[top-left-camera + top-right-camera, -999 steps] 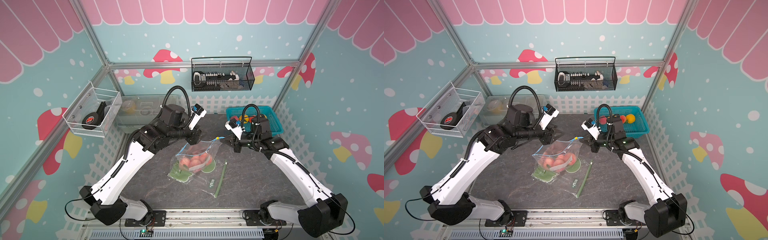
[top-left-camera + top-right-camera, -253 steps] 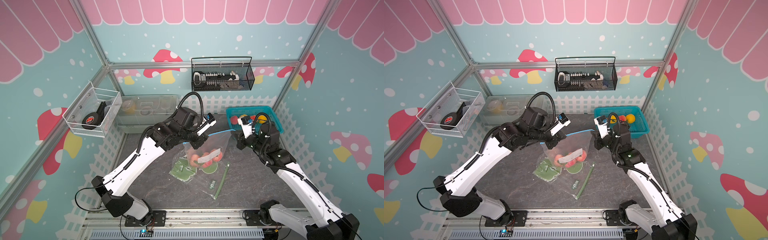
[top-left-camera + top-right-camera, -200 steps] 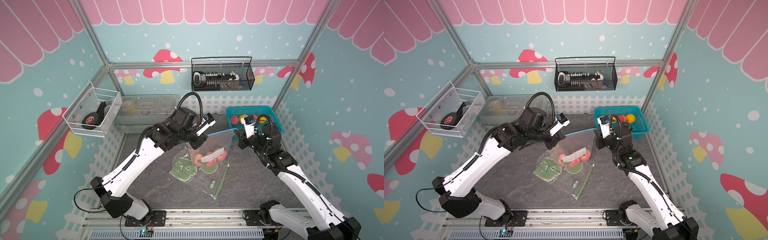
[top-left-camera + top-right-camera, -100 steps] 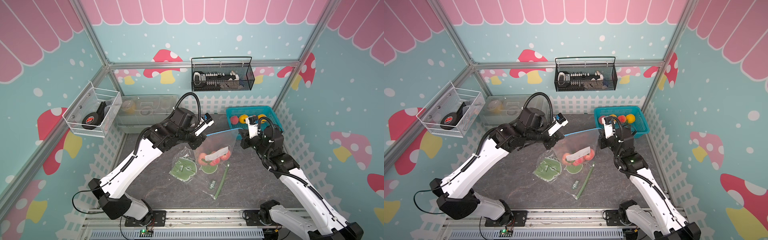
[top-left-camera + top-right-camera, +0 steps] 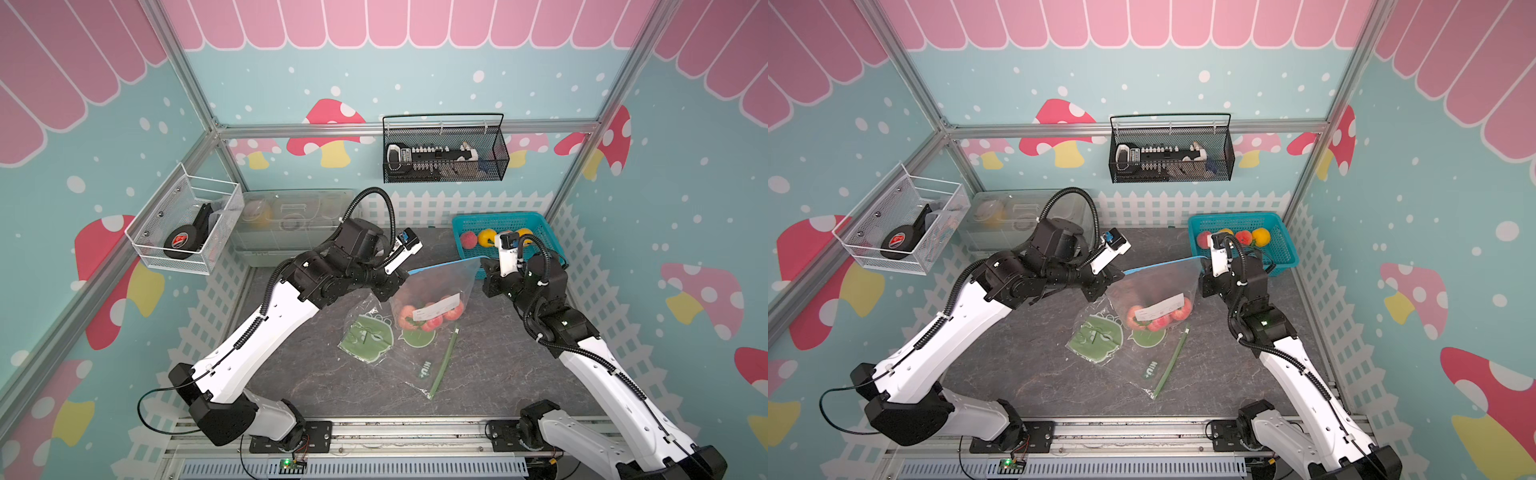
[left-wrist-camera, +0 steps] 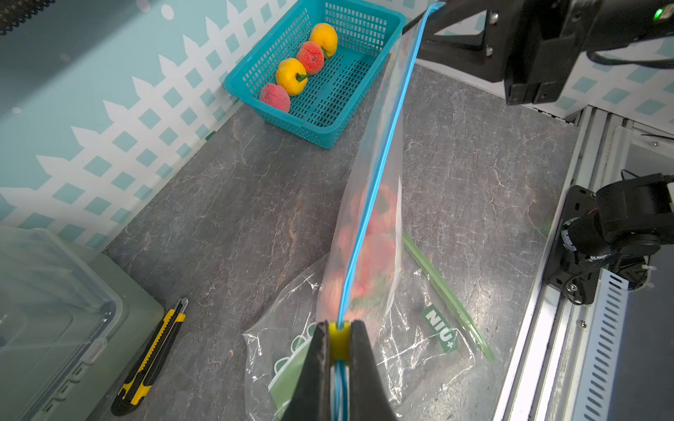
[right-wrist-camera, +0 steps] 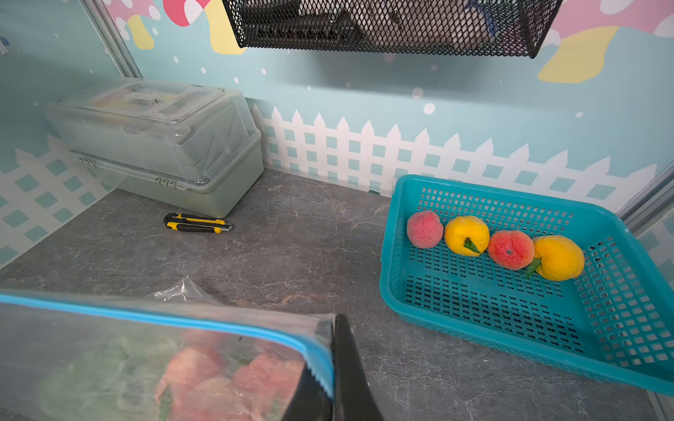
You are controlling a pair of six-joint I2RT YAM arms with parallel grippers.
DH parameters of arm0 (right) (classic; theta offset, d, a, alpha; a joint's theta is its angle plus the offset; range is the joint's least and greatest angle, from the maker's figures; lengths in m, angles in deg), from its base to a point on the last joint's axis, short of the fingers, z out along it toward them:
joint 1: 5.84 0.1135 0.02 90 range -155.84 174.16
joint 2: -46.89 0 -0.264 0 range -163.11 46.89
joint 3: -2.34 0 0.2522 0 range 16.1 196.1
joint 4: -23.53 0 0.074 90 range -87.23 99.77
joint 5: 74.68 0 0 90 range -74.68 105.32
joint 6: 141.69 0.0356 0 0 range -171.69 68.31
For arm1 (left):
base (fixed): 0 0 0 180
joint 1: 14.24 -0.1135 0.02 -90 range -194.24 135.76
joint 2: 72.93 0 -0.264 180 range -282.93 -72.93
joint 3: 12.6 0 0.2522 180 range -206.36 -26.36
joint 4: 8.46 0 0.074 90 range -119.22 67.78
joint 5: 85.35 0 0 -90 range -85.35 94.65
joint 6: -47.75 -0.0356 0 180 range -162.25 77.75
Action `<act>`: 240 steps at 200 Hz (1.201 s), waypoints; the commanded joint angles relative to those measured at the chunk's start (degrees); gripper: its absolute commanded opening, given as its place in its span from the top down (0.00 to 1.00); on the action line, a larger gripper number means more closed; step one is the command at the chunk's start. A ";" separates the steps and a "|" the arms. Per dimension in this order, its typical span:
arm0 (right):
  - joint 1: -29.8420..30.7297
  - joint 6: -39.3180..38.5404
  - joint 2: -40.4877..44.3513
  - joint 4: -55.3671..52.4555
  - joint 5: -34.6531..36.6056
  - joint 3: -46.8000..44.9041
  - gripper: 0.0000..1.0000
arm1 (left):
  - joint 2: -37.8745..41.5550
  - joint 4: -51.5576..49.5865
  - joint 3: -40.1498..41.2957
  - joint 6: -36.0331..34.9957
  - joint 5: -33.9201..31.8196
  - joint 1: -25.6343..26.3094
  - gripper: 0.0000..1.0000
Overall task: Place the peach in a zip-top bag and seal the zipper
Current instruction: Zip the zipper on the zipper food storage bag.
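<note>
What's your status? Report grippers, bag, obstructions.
Left gripper and right gripper shut on zip-top bag ends, stretched taut. Peaches inside, blue zipper looks closed. Spare bag lying on table beneath.

Teal mushroom-print walls (image 5: 415, 75), pink scalloped trim (image 5: 374, 20), white picket-fence border (image 5: 457, 205), grey marbled tabletop (image 5: 498, 365), aluminium frame (image 5: 270, 133).

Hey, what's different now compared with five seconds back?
The right arm pulled the zip-top bag upright and toward the basket. It now hangs stretched between the left gripper and right gripper, with the peaches at the bottom. The green-printed bag and the basket's fruit stayed put.
</note>
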 commanded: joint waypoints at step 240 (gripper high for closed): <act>-0.99 -3.32 -2.54 2.41 -11.20 0.90 1.00 | -0.61 -0.17 -2.95 0.95 4.69 -2.10 0.46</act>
